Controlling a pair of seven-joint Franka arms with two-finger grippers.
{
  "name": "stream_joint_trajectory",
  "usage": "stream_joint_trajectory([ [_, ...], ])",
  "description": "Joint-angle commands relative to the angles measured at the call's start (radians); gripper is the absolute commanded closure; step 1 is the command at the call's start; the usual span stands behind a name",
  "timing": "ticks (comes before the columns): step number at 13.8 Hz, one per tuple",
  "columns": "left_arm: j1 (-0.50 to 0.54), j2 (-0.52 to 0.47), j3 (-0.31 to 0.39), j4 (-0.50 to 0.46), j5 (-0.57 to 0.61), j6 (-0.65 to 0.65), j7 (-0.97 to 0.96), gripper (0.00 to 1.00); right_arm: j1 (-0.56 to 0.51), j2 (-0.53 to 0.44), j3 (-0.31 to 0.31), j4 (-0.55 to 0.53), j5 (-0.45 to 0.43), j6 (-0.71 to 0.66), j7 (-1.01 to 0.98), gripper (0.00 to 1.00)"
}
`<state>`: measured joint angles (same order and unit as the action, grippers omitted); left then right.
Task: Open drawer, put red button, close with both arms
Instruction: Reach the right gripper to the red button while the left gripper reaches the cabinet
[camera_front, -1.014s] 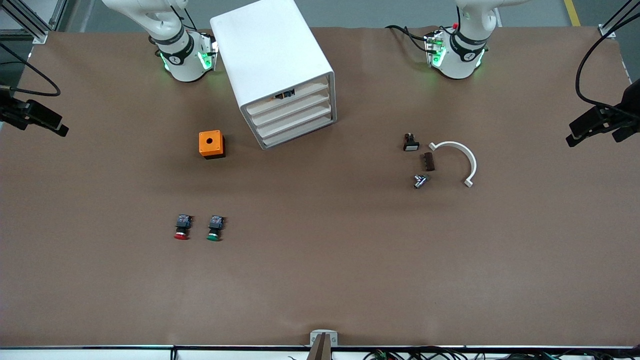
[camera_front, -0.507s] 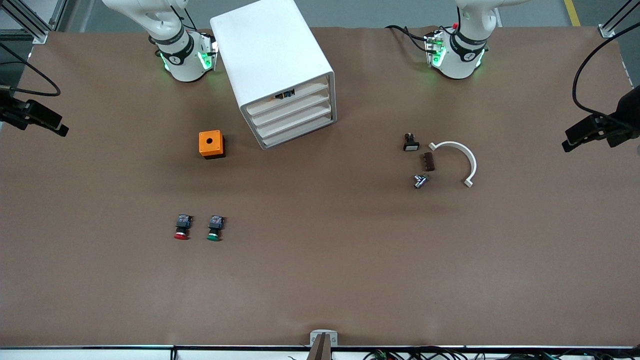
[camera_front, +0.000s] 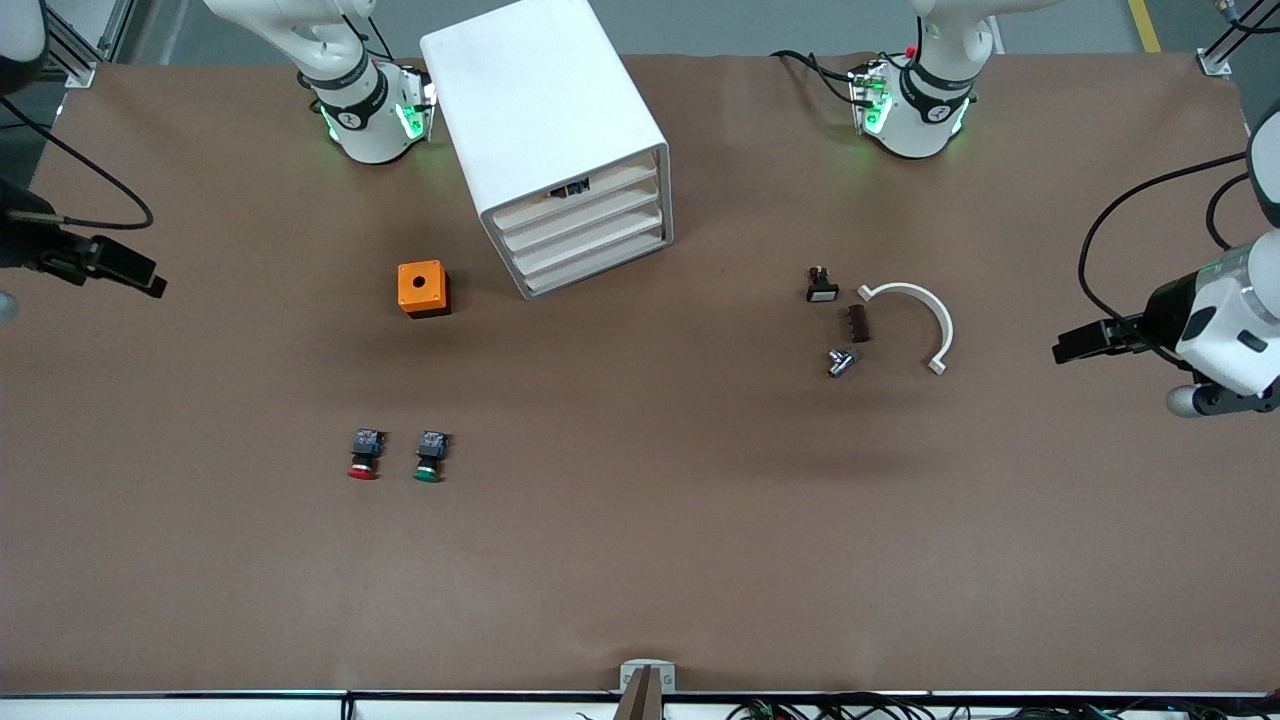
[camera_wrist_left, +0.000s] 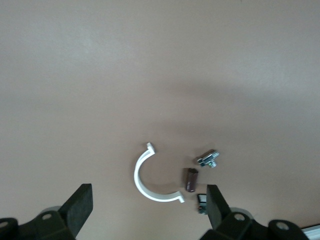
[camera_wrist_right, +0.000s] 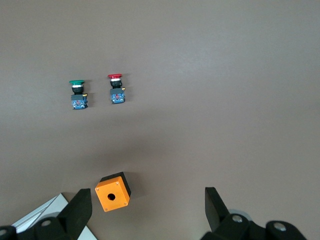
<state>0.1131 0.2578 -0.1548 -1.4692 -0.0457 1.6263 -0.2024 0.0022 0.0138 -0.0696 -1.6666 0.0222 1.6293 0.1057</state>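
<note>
The white cabinet (camera_front: 545, 110) stands between the arms' bases, all four drawers shut. The drawer (camera_front: 590, 217) is second from its top. The red button (camera_front: 363, 456) lies on the brown table beside a green-capped switch (camera_front: 429, 457), nearer to the front camera than the orange box (camera_front: 422, 288). It also shows in the right wrist view (camera_wrist_right: 116, 89). My right gripper (camera_front: 150, 284) is open and empty over the table's edge at the right arm's end; its own view (camera_wrist_right: 147, 212) shows the same. My left gripper (camera_front: 1064, 351) is open and empty over the left arm's end; its own view (camera_wrist_left: 147, 210) shows the same.
A white half-ring clamp (camera_front: 920, 315), a brown block (camera_front: 857, 323), a small black switch (camera_front: 822, 286) and a metal fitting (camera_front: 840, 362) lie toward the left arm's end. The highest drawer shows an orange-black item (camera_front: 571, 187). The orange box (camera_wrist_right: 113, 191) lies inward of the right gripper.
The left gripper has swung in over the table from its end, with its wrist now in view. The right gripper has shifted slightly inward. Nothing on the table has moved.
</note>
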Motion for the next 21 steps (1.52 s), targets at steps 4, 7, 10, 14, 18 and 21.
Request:
stream_joint_trajectory([
  [4, -0.078, 0.093, -0.003, 0.049, -0.068, -0.023, -0.286, 0.0, 0.048, 0.084, 0.004, -0.087, 0.018, 0.202, 0.002, 0.0],
  [7, -0.163, 0.142, -0.003, 0.055, -0.111, -0.023, -0.568, 0.0, 0.074, 0.156, 0.002, -0.107, 0.018, 0.305, 0.0, 0.0],
  [10, -0.237, 0.15, -0.003, 0.05, -0.207, -0.025, -0.844, 0.0, 0.09, 0.254, 0.004, -0.11, 0.048, 0.377, 0.006, 0.01],
  [14, -0.276, 0.141, -0.003, 0.055, -0.299, -0.051, -1.023, 0.0, 0.122, 0.411, 0.004, -0.11, 0.113, 0.515, 0.006, 0.01],
  [18, -0.28, 0.149, -0.005, 0.055, -0.342, -0.063, -1.072, 0.0, 0.14, 0.532, 0.004, -0.11, 0.139, 0.641, 0.008, 0.01],
  [21, -0.28, 0.152, -0.005, 0.053, -0.428, -0.062, -1.141, 0.0, 0.144, 0.587, 0.004, -0.11, 0.156, 0.688, 0.006, 0.01],
])
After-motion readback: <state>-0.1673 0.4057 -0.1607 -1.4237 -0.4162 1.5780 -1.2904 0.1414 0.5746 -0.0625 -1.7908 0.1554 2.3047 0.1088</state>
